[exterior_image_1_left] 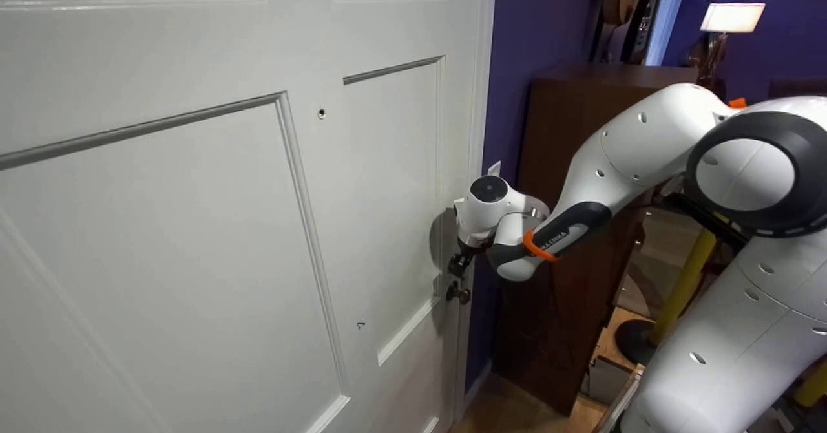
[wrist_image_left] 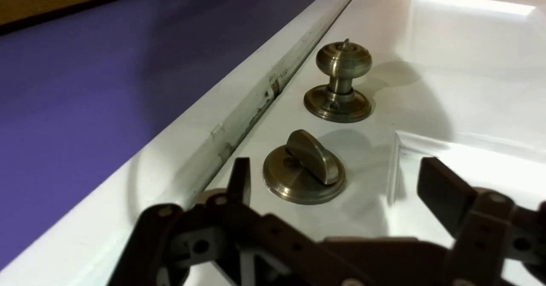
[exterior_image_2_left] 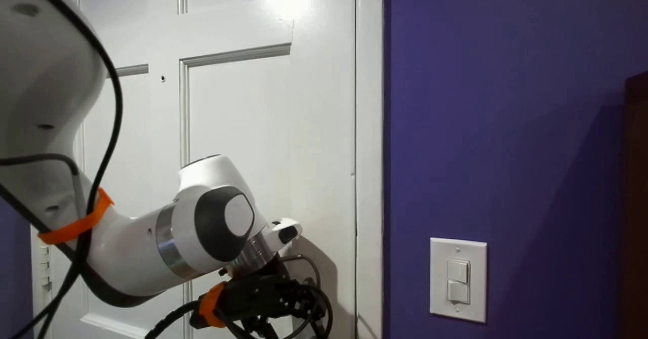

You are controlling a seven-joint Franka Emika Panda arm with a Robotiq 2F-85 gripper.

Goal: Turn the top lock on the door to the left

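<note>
The white panelled door point(exterior_image_1_left: 381, 213) shows in both exterior views and in the wrist view point(wrist_image_left: 443, 94). In the wrist view, the top lock point(wrist_image_left: 290, 181) is a round brass plate with a raised thumb-turn point(wrist_image_left: 313, 156), slanting from upper left to lower right. The brass door knob point(wrist_image_left: 343, 62) lies beyond it. My gripper point(wrist_image_left: 336, 162) is open and empty; its left finger is beside the lock, its right finger over the door panel. The fingers do not touch the thumb-turn. In an exterior view the gripper point(exterior_image_1_left: 459, 265) hangs just above the knob; the lock cannot be made out there.
The white door frame point(exterior_image_2_left: 370, 152) and purple wall point(exterior_image_2_left: 506, 126) border the door, with a light switch point(exterior_image_2_left: 458, 280) on the wall. A dark brown cabinet point(exterior_image_1_left: 555, 329) stands close to the arm. Black cables point(exterior_image_2_left: 114, 126) hang along the arm.
</note>
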